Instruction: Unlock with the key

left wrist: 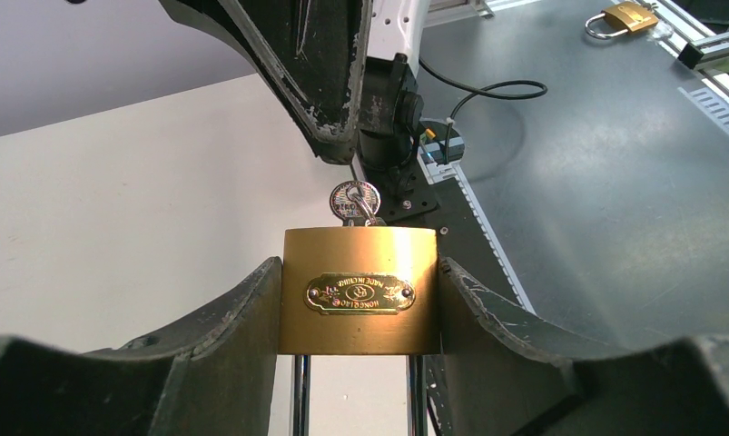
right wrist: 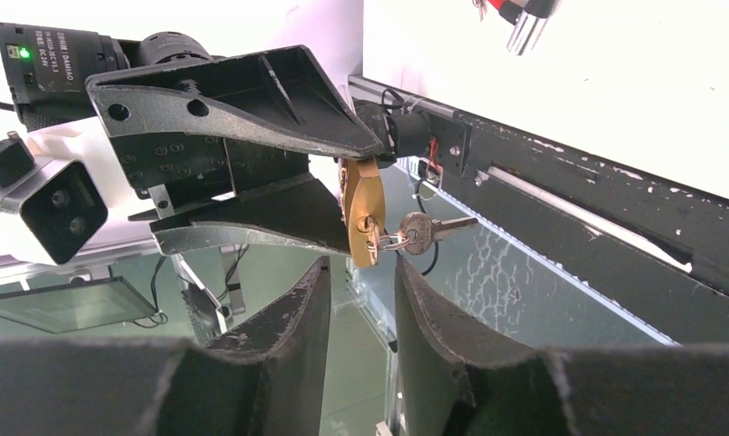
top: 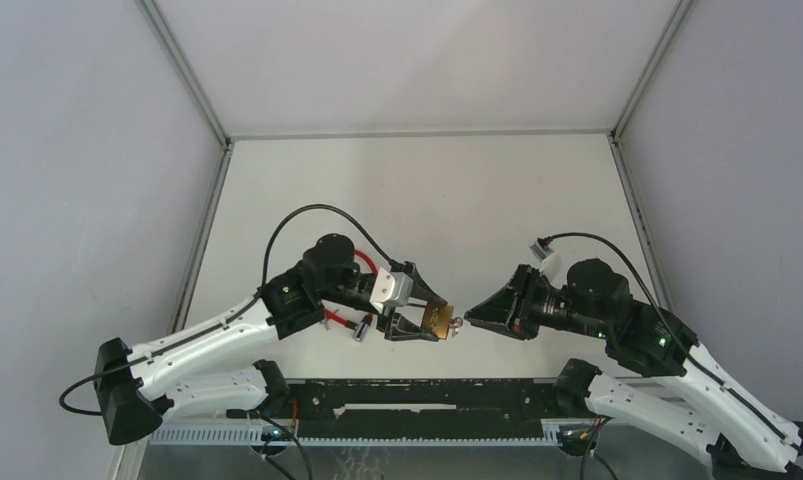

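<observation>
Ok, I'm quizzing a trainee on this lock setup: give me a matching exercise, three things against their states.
Things:
1 padlock
2 key
3 right gripper

States:
A jaws apart, holding nothing
B clamped in the left gripper
C at the lock's keyhole end, ungripped

Pairs: 1-B; 2-C; 3-A
</observation>
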